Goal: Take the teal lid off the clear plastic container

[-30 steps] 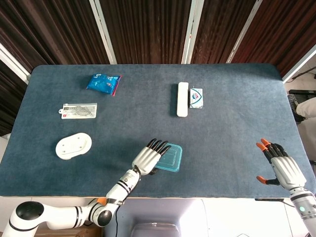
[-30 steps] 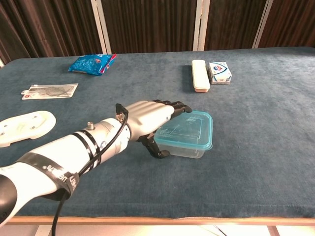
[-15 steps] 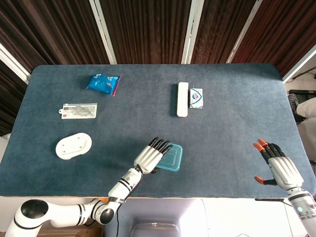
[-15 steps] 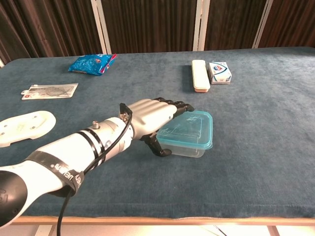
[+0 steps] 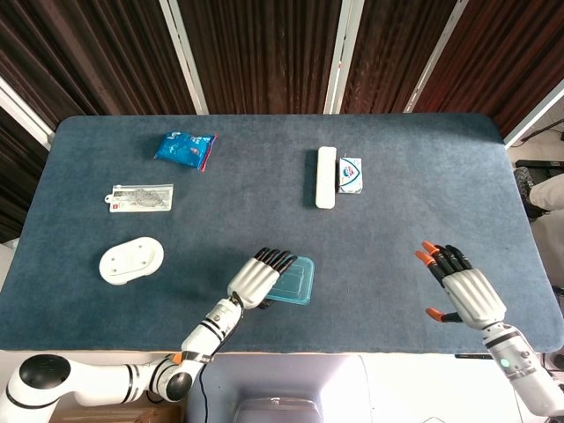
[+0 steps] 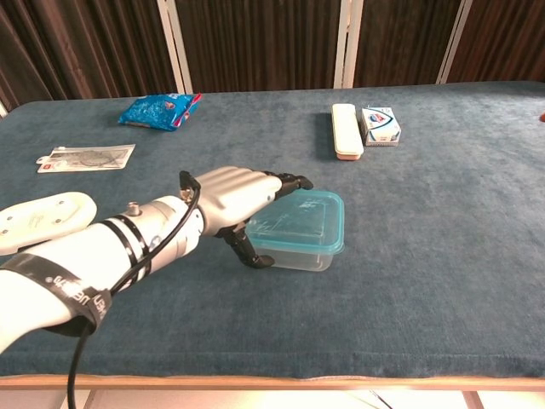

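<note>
The left hand (image 6: 234, 194) is lying over the near-left edge of the teal lid (image 6: 302, 223), its fingers (image 6: 285, 181) stretched forward to the lid's far side and the thumb (image 6: 247, 251) hooking down against the near wall of the clear plastic container (image 6: 294, 256). So the hand is clasping the lidded box between fingers at the far side and thumb at the near side, and the lid is sitting fully on the container. From the head view the same hand (image 5: 258, 278) is covering the left part of the lid (image 5: 295, 284), with the box resting near the front of the blue table (image 5: 414, 203), a little left of its middle.

The right hand (image 5: 463, 289) is hovering over the table's front right area, well apart from the box, fingers spread and holding nothing (only the head view is showing it).

Elsewhere, a white oval case (image 5: 131, 261) is lying at the front left, a flat clear packet (image 5: 141, 196) beyond it, and a blue snack bag (image 5: 184, 147) farther back. Near the middle back, a long white bar (image 5: 326, 177) is lying just beside a small blue-and-white box (image 5: 351, 174).
</note>
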Robot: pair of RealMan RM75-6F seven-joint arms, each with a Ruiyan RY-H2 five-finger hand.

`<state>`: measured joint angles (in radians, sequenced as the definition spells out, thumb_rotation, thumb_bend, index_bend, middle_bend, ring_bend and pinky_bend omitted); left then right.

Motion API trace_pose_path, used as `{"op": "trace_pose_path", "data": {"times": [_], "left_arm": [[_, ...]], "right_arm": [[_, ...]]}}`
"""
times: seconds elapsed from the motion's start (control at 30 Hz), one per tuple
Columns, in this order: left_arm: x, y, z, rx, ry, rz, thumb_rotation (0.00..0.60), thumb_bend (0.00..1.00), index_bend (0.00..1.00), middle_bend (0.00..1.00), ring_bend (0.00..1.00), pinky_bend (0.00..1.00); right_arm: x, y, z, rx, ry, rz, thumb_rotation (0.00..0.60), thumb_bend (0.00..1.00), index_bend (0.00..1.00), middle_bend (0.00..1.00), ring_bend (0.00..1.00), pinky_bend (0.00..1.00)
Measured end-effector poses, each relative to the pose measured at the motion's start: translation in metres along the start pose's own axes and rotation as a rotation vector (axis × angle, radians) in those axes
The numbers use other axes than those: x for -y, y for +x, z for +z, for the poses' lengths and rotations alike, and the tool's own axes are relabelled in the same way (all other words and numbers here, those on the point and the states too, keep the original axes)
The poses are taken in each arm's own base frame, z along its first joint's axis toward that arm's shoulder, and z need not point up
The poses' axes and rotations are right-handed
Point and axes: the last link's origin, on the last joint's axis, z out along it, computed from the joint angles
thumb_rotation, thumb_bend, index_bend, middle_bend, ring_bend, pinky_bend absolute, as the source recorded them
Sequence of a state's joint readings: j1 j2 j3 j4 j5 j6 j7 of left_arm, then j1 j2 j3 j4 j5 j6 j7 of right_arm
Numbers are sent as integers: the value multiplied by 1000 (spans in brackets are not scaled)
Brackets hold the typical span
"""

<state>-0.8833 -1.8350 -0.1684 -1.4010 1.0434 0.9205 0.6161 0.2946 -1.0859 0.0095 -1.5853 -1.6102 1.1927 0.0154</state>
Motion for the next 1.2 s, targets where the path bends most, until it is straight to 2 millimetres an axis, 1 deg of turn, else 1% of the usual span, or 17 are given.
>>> {"op": "trace_pose_path", "data": {"times": [0.07,0.17,0.33,0.43,0.53,0.63,0.8,0.9,1.1,1.2], "left_arm": [[3,0,-6,-2,6,11,600,280,0,356,301,297],[9,-1,-13,-4,23,22,600,280,0,359,303,299],[17,-1,-23,-17,65,-7,600,278,0,358,304,305],[19,-2,-25,-33,84,-47,600,277,0,358,306,311],[19,-5,-27,-40,93,-74,600,277,0,358,306,317],[18,-8,-27,-29,91,-87,600,278,0,358,306,317],[16,-12,-28,-22,87,-92,600,278,0,358,306,317],[15,-13,-28,-21,85,-94,600,278,0,357,306,318],[14,-17,-27,-16,86,-97,600,279,0,357,306,318],[12,-18,-26,-19,84,-93,600,280,0,354,306,317]], "right_arm": [[9,-1,9,-10,42,-4,600,328,4,0,0,0],[26,-4,25,-33,120,-11,600,328,65,0,0,0],[54,-15,55,-87,243,-27,600,327,249,0,0,0],[71,-25,72,-110,310,-23,600,328,384,0,0,0],[86,-36,87,-127,367,-14,600,331,466,0,0,0],[101,-47,100,-138,415,5,600,371,524,0,0,0],[123,-62,116,-158,477,27,600,404,549,6,0,0],[134,-65,120,-190,509,49,600,430,559,14,0,0],[156,-77,128,-208,559,74,600,431,570,18,0,0],[163,-81,130,-211,568,79,600,432,578,25,0,0]]}}
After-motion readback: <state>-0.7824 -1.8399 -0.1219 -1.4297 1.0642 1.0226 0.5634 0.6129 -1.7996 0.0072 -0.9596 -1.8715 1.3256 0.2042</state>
